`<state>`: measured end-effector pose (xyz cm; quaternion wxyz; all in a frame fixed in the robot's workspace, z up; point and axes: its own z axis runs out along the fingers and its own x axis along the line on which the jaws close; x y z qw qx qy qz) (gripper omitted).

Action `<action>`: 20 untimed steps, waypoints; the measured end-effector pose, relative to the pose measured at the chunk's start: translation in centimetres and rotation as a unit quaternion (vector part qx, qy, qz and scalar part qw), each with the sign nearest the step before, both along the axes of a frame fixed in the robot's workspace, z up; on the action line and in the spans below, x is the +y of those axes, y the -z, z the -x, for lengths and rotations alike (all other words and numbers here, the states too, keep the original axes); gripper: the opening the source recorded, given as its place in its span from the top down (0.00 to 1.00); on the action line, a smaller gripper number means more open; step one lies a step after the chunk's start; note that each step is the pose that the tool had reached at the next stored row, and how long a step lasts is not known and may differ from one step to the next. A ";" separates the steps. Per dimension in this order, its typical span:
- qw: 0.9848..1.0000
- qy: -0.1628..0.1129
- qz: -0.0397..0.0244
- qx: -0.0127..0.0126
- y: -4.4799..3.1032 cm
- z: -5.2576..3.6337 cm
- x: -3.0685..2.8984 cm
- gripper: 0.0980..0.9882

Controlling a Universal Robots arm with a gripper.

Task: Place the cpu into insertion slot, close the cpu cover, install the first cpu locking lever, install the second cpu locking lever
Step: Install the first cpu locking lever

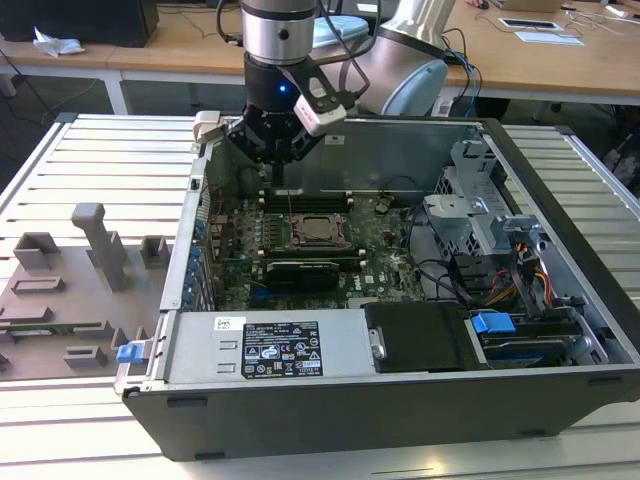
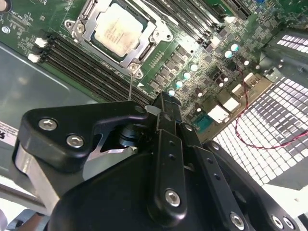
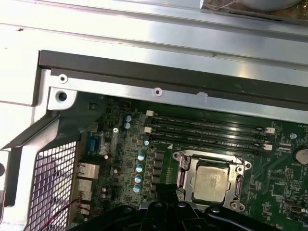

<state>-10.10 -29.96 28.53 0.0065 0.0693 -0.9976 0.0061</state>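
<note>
The cpu (image 2: 118, 31) (image 3: 211, 180) lies flat in the insertion slot (image 1: 315, 230), its pale metal top showing. The cpu cover (image 2: 144, 50) (image 3: 188, 169) lies down around it as a silvery frame. A thin metal locking lever (image 2: 130, 86) rises from the socket's corner up to my black gripper (image 2: 151, 108). In the exterior view the gripper (image 1: 272, 182) hangs above the memory slots, just behind the socket. Its fingers are together, and I cannot tell whether they touch the lever.
Long black memory slots (image 3: 207, 127) run beside the socket. The open case has a metal back wall (image 1: 400, 150), a drive cage (image 1: 480, 210) with cables on the exterior view's right, and a power supply (image 1: 270, 345) in front. A grey fixture (image 1: 100, 240) stands outside.
</note>
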 end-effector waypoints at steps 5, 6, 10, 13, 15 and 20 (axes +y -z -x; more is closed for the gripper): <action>1.000 0.001 0.000 0.000 0.48 0.00 0.62 0.99; 1.000 0.001 0.000 0.000 0.57 0.00 0.78 0.99; 1.000 0.002 0.000 0.000 1.09 0.00 1.70 0.99; 1.000 0.003 0.000 0.000 1.42 0.00 2.22 0.99; 1.000 0.004 0.000 0.000 1.94 -0.53 2.62 0.99; 1.000 0.007 0.000 0.001 2.51 -1.66 2.71 0.99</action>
